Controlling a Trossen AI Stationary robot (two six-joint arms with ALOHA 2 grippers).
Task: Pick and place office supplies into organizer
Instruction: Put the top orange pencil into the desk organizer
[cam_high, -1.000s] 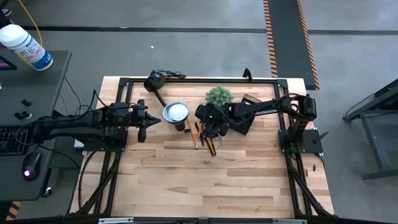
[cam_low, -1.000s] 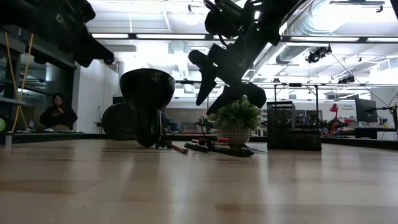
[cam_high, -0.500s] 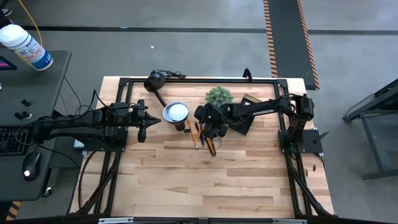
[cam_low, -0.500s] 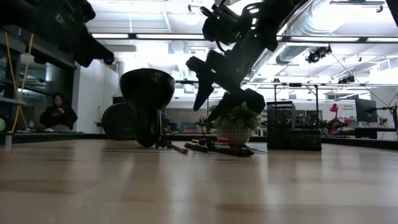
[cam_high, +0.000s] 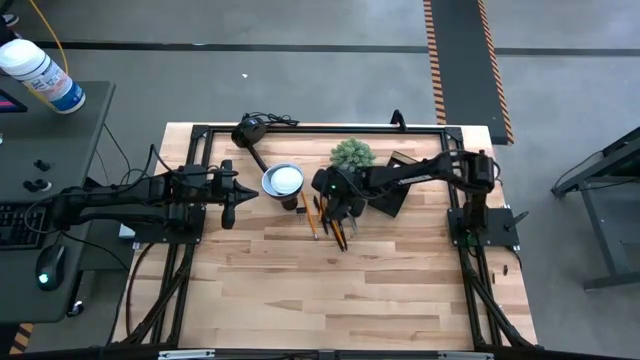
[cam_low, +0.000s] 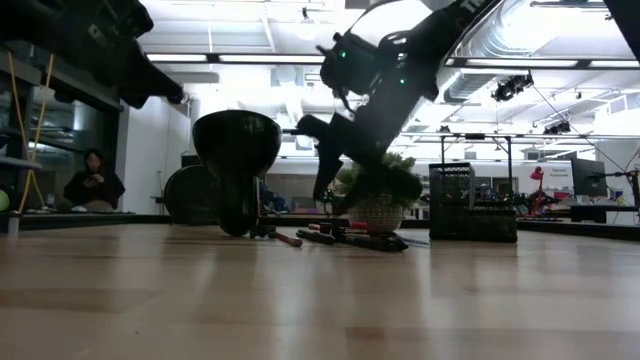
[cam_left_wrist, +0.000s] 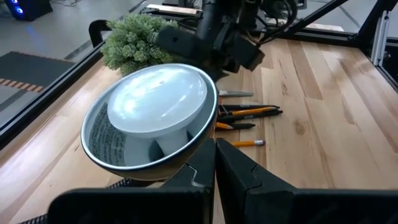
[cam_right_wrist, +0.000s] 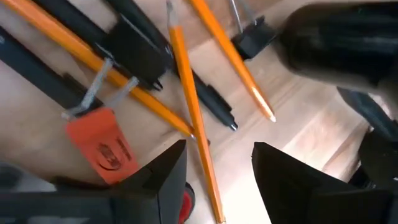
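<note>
Pale wooden planks fill the middle of the high view, with a black lamp (cam_high: 281, 181) and a small green plant (cam_high: 351, 153) near the upper centre. Just below and between them lies the loose cluster of pencils and pens (cam_high: 327, 219), their long axes running mostly up and down the frame. The organizer (cam_high: 400, 180) lies just right of that cluster, largely under the right arm.

The right gripper (cam_high: 334, 196) hangs directly over the pile. In its wrist view its fingers (cam_right_wrist: 168, 180) are spread apart and hold nothing, and one orange pencil (cam_right_wrist: 191, 115) runs lengthwise into the gap between them. A red handle (cam_right_wrist: 102, 147), probably of the scissors, lies beside that pencil. The pick looks ready: a straight descent should put a finger on either side of the shaft.

The left gripper (cam_high: 227, 194) waits left of the lamp, fingers pressed together and empty, farther from the supplies.
</note>
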